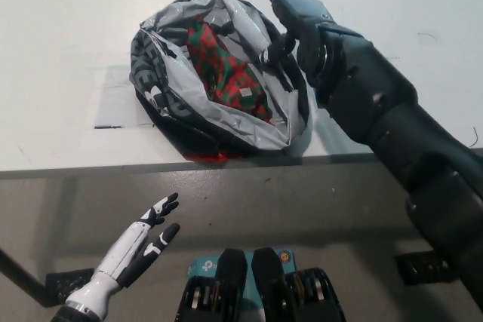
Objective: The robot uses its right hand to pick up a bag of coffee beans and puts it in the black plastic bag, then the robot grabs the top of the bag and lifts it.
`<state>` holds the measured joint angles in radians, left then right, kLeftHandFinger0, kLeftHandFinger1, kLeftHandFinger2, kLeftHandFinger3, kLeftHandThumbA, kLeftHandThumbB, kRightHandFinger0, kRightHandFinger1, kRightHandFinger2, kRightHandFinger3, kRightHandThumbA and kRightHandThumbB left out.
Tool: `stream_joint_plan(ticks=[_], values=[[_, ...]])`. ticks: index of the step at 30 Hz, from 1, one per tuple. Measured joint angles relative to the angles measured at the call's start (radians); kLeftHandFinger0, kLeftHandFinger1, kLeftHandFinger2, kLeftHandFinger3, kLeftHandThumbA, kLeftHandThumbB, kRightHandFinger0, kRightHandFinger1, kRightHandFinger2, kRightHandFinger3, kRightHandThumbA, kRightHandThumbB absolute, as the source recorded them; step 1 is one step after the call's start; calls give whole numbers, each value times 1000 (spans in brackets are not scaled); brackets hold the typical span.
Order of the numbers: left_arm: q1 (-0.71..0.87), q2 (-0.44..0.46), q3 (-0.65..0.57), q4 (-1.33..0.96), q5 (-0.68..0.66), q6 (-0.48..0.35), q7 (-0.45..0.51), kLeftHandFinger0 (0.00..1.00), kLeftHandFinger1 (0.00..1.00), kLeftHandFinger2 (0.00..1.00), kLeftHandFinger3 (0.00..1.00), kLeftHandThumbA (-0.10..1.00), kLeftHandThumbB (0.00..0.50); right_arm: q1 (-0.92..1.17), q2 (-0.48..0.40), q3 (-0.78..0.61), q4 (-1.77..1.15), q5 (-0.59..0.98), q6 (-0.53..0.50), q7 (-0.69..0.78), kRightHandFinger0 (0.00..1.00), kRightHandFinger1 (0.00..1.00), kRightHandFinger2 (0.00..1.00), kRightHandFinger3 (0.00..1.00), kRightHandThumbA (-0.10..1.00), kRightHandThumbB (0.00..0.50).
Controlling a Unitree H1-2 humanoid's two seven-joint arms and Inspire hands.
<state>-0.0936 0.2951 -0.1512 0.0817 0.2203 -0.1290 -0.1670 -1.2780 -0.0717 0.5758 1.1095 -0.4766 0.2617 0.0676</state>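
Fingers (275, 47) of the right hand (296, 20) spread open at the black plastic bag (162, 88) rim, grasp unconfirmed; coffee beans bag (226, 69) inside. Gather rim fully before lifting. Left hand (143, 239) idle, released.

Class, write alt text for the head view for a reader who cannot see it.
The black right hand reaches the right rim of an open black plastic bag on a white table; a red-and-green coffee bag lies inside. The white left hand rests open, lower left.
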Motion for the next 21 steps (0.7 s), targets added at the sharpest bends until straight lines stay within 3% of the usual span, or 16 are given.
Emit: stream_joint_plan(ticks=[16,18,21], values=[[-12,0,0,0,7,0,-19,1000,1000,1000,1000,1000,147,32,37,-31,42,-6,5,-19,1000,1000,1000,1000,917,500],[-13,0,0,0,8,0,-21,1000,1000,1000,1000,1000,146,32,41,-31,41,-8,10,-19,1000,1000,1000,1000,858,498],[-13,0,0,0,9,0,-24,1000,1000,1000,1000,1000,166,33,44,-32,42,-10,27,-18,1000,1000,1000,1000,724,442]])
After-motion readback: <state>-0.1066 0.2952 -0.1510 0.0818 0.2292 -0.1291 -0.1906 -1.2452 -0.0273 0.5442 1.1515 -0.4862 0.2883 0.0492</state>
